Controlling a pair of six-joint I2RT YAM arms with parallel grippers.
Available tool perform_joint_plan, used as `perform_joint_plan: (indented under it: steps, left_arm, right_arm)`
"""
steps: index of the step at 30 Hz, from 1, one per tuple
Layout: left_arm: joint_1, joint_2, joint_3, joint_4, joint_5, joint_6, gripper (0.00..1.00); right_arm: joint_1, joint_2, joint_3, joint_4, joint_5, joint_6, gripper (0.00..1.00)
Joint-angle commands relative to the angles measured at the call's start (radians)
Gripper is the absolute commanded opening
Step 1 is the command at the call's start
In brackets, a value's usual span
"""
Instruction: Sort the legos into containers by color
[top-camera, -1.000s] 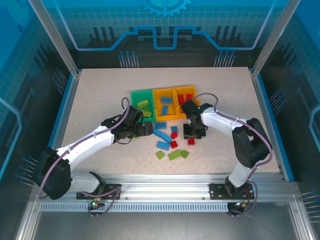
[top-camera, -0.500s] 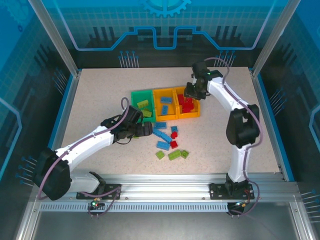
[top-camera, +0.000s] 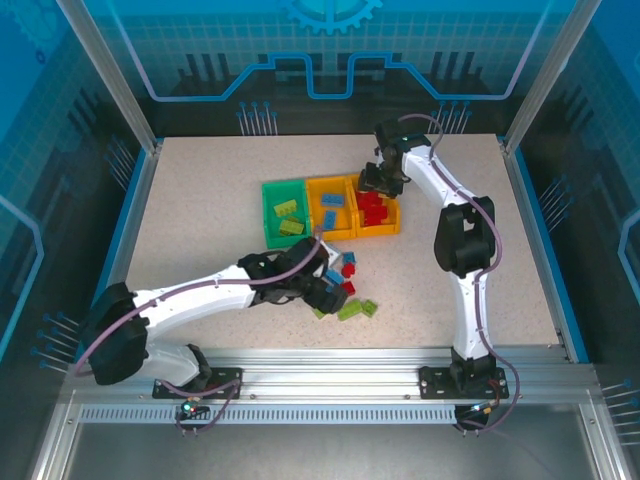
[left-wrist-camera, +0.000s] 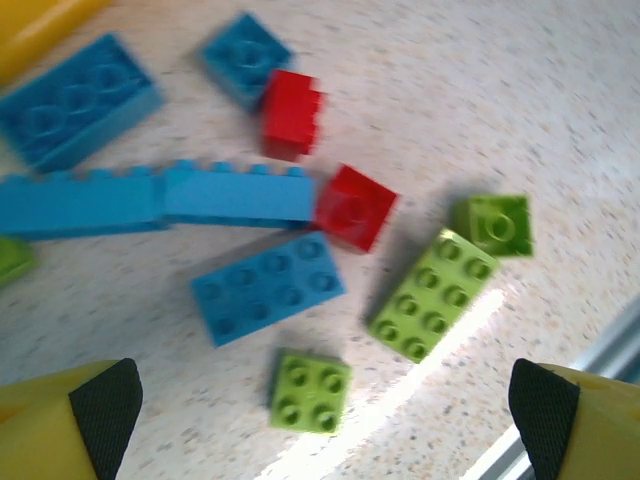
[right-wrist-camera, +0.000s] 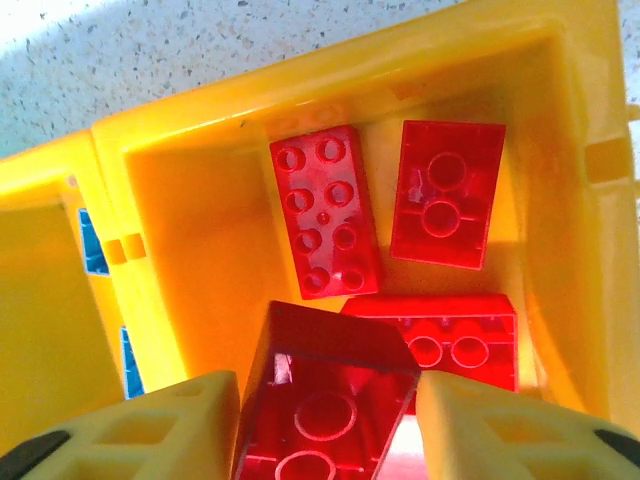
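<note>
Loose legos lie on the table in front of the bins: blue ones (top-camera: 330, 275), red ones (top-camera: 348, 270) and lime green ones (top-camera: 352, 310). My left gripper (top-camera: 325, 295) hovers open over them, its fingers wide apart, with a small green square brick (left-wrist-camera: 310, 390) below the gap. A blue brick (left-wrist-camera: 268, 288) and a long green brick (left-wrist-camera: 433, 294) lie beside it. My right gripper (top-camera: 372, 180) is over the right orange bin (top-camera: 395, 218), opening to release a tilted red lego (right-wrist-camera: 325, 410). Three more red bricks (right-wrist-camera: 325, 210) lie inside this bin (right-wrist-camera: 200, 250).
The green bin (top-camera: 267, 215) holds green bricks (top-camera: 287, 208). The middle orange bin (top-camera: 313, 210) holds blue ones (top-camera: 332, 200). Blue side rails (top-camera: 128, 220) border the table, and a metal rail (top-camera: 340, 360) runs along its near edge.
My left arm has swung from beside the green bin to above the loose pile. My right arm has carried a red lego from the pile to over the right orange bin.
</note>
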Motion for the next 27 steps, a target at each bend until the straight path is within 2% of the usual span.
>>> perform_joint_plan:
  steps: [1,5,8,13,18,27]
  left_arm:
    - [-0.023,0.057,0.037,0.036,0.073,0.173,0.98]
    - [-0.036,0.109,0.046,0.052,0.140,0.233,0.95]
    - [-0.049,0.137,0.046,0.071,0.130,0.244,0.94]
    - [-0.063,0.179,0.053,0.112,0.129,0.255,0.92]
    - [-0.083,0.257,0.089,0.107,0.130,0.275,0.87]
    - [-0.085,0.319,0.098,0.133,0.131,0.305,0.84]
  right_arm:
    - [-0.007,0.028,0.033,-0.054,-0.030,-0.009,0.60]
    - [-0.006,-0.004,0.014,-0.045,-0.051,-0.005,0.69]
    - [-0.005,-0.061,-0.029,-0.015,-0.066,0.002,0.73]
    - [-0.006,-0.158,-0.104,0.017,-0.089,0.003,0.73]
    - [-0.017,-0.289,-0.252,0.073,-0.093,0.001,0.74]
    - [-0.109,-0.477,-0.489,0.126,-0.098,-0.011,0.75]
